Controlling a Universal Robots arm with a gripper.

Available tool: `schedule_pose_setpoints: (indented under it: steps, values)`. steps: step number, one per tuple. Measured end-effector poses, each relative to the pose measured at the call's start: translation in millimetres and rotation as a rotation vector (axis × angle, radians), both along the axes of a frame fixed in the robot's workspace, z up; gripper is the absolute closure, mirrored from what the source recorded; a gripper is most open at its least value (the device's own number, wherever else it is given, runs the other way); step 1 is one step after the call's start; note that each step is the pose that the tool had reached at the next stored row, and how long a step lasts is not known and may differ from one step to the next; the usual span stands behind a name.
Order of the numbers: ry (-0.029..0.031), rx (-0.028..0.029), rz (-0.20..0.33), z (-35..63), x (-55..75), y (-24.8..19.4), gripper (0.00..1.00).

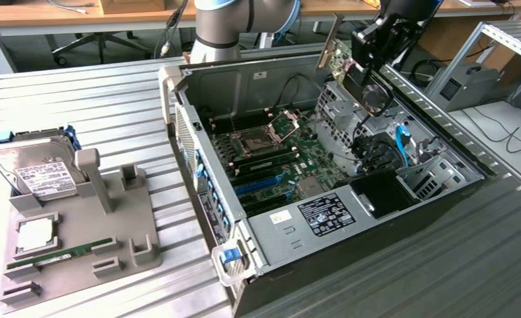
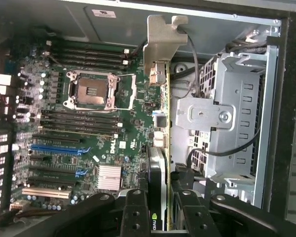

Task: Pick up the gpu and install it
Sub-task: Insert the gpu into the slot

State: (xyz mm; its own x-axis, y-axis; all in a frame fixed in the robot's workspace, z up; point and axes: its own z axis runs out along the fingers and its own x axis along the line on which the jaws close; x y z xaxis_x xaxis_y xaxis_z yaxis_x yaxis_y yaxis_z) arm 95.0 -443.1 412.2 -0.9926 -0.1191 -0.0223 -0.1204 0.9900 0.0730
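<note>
Silvery bracket [image 2: 163, 44]: end plate of the gpu, at the end away from the gripper and pointing toward one wall of the case.
Gpu [image 1: 366, 86]: held edge-on above the open case [image 1: 331, 225], over the side near the drive cage [image 2: 222, 113]. It sits in no slot.
Gripper [image 2: 160, 207]: closed on the gpu, one finger on each flat face, at the end opposite the bracket. That seems meant to leave the bracket and the lower edge free.
Case: lies on its side with the panel off, so the board [image 2: 89, 128] faces up and a card can come down from above.
Slots [image 2: 59, 148]: bare, on the board inside the case, to one side of the gpu. In the wrist view the gpu runs crosswise to them, so by my judgement it is not lined up.
Tray [image 1: 145, 245]: outside the case, on the exterior view's left. It holds the drive [image 1: 35, 169] and the memory stick [image 1: 61, 254], each in its own seat.
Progress: pick-up looks done; seating not yet done.
</note>
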Motion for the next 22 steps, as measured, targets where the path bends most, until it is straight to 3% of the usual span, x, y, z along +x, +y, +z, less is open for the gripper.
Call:
schedule_pose_setpoints:
  steps: [22]
  values:
    - [0.0, -0.0001, 0.343, 0.0, 0.0, 0.0, 0.73]
